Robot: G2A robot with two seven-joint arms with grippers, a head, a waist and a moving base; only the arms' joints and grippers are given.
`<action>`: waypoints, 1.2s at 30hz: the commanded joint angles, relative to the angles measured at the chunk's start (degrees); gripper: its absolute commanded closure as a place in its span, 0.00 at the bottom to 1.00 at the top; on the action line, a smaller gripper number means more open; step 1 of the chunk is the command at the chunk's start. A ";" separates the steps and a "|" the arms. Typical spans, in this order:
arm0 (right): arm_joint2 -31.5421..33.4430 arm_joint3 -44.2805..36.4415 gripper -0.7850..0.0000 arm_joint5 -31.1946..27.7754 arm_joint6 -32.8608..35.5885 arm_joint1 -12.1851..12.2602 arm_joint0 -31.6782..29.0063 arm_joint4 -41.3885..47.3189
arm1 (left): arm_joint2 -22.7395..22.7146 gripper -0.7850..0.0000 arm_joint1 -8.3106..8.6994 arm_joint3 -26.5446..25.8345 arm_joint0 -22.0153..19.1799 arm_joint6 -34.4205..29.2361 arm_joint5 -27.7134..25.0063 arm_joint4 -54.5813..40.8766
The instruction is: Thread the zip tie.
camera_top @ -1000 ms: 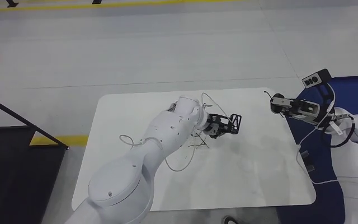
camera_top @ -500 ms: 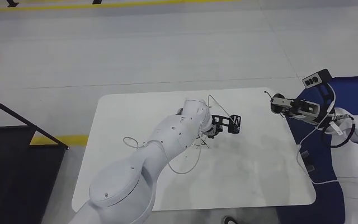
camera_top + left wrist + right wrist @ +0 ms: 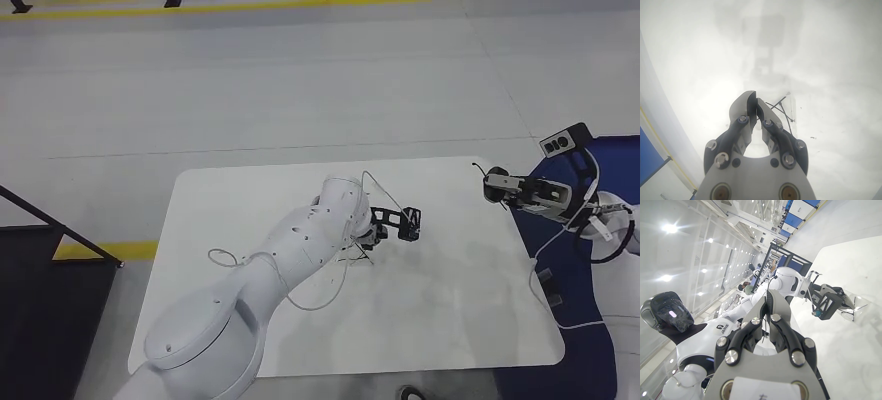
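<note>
My left gripper (image 3: pixel 755 98) hangs low over the middle of the white table (image 3: pixel 450 320), above a clear plastic tray (image 3: pixel 794 113). Its fingers are shut with nothing between them, and black zip ties lie crossed on the tray below. In the top view that gripper (image 3: pixel 405 225) sits at the table's centre. My right gripper (image 3: pixel 767 294) is held up at the table's far right edge, shut on another black zip tie (image 3: pixel 763 330) that hangs between its fingers. Its thin tail (image 3: pixel 474 168) curls beside the right gripper (image 3: pixel 487 187).
Loose white cables (image 3: pixel 225 252) loop along the left arm above the table. A blue cover (image 3: pixel 600 300) and a black box (image 3: pixel 565 141) stand off the right edge. Bare tabletop stretches in front of and to the right of the left gripper.
The left wrist has turned and its gripper has drawn back slightly toward the arm. The right arm has stayed still.
</note>
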 commanded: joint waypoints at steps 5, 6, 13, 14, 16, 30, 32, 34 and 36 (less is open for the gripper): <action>0.00 0.00 1.00 0.00 0.00 0.00 0.00 0.00 | -1.42 1.00 1.63 -6.06 1.48 -2.35 -0.19 -0.18; 0.00 0.00 1.00 0.00 0.00 0.00 0.00 0.00 | -1.42 1.00 1.63 -6.06 1.48 -2.35 -0.19 -0.18; 0.00 0.00 1.00 0.00 0.00 0.00 0.00 0.00 | -1.42 1.00 1.63 -6.06 1.48 -2.35 -0.19 -0.18; 0.00 0.00 1.00 0.00 0.00 0.00 0.00 0.00 | -1.42 1.00 1.63 -6.06 1.48 -2.35 -0.19 -0.18; 0.00 0.00 1.00 0.00 0.00 0.00 0.00 0.00 | -1.42 1.00 1.63 -6.06 1.48 -2.35 -0.19 -0.18; 0.00 0.00 1.00 0.00 0.00 0.00 0.00 0.00 | -1.42 1.00 1.63 -6.06 1.48 -2.35 -0.19 -0.18; 0.00 0.00 1.00 0.00 0.00 0.00 0.00 0.00 | -0.98 1.00 1.68 -6.22 2.58 -3.02 0.73 0.74; 0.00 0.00 1.00 0.00 0.00 0.00 0.00 0.00 | -0.56 1.00 1.59 -5.84 2.85 -4.81 -0.69 1.08; 0.00 0.00 1.00 0.00 0.00 0.00 0.00 0.00 | -0.05 1.00 1.17 -5.33 2.84 -7.87 -1.62 1.21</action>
